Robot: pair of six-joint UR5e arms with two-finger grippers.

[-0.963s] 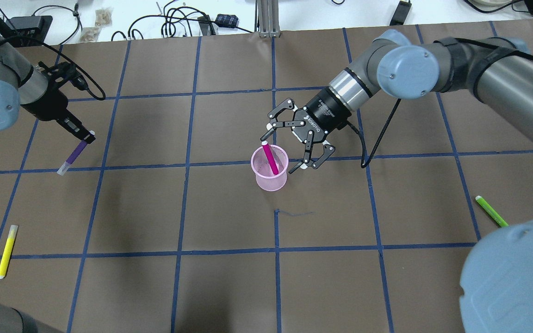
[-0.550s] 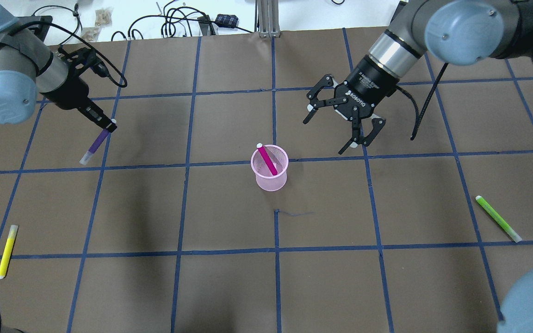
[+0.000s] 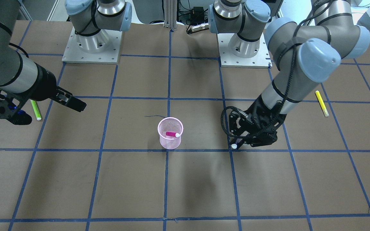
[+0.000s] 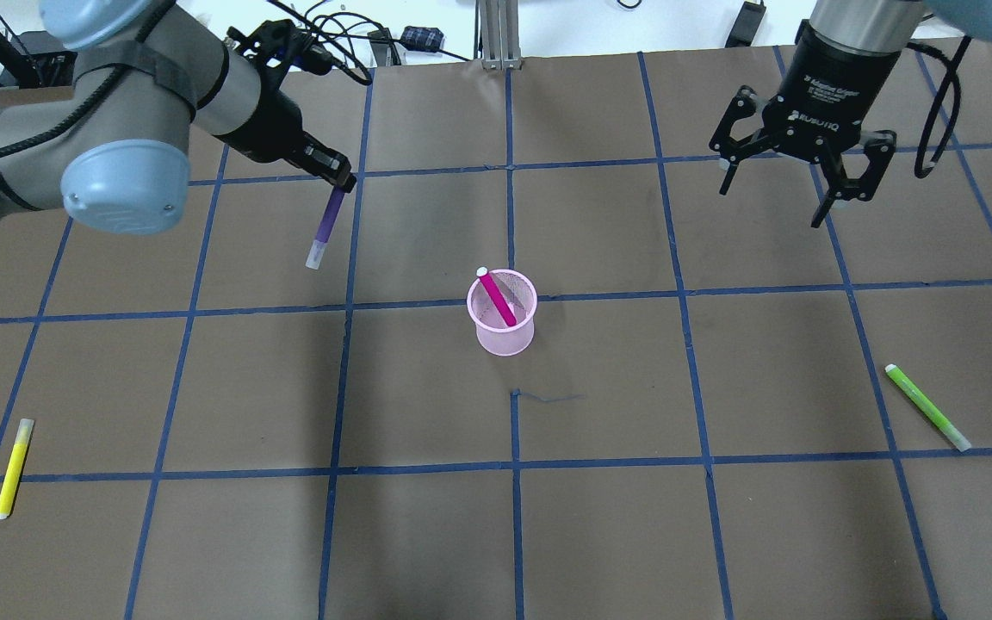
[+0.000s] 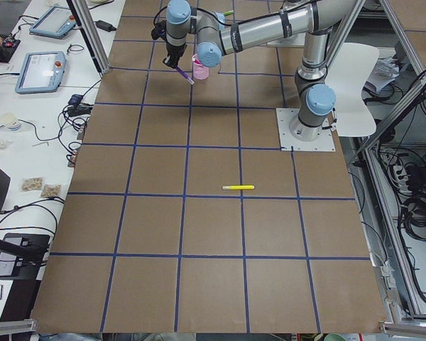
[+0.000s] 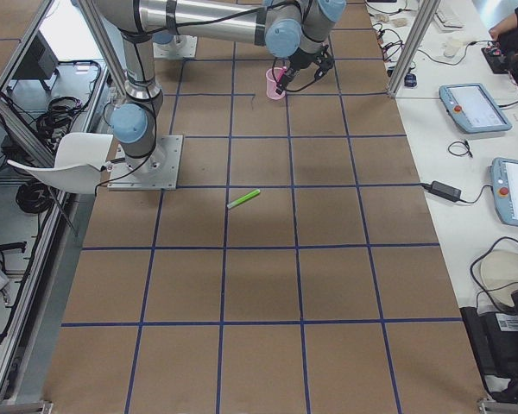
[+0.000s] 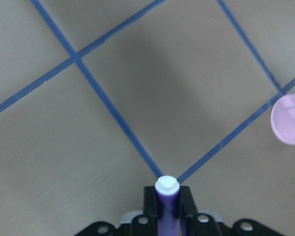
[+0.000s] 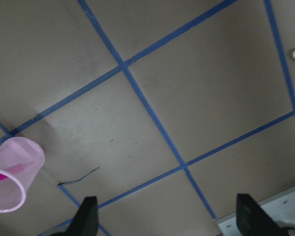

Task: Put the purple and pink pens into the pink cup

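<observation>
The purple pen (image 4: 325, 226) has a violet barrel with a pale tip at its lower end and a white butt at its top. It hangs tilted above the desk (image 4: 427, 534), clamped at its upper end by the left tool (image 4: 343, 182). That tool's fingers (image 7: 148, 199) are closed on either side of the barrel in the left wrist view. Pen and tool sit left of the desk's middle, toward the far edge. To their right, near the middle of the desk, the pink cup (image 4: 502, 340) stands upright beside a crossing of blue tape lines (image 4: 343, 310). It is a see-through mesh cup. The pink pen (image 4: 499, 300) leans inside it, a magenta barrel with its white end poking over the rim on the far-left side and its body slanting across the mouth. Further right, toward the far right corner, the right tool (image 4: 784, 185) hovers with its fingers spread wide and nothing between them, well apart from the cup. Around these, a yellow pen (image 4: 13, 468) lies flat close to the left edge, toward the robot's side. Brown surface crossed by the blue lines fills the stretch between purple pen and cup. A thin dark mark (image 4: 548, 398) sits on the desk just on the robot's side of the cup. A green pen (image 4: 926, 406) lies at a slant near the right edge.
</observation>
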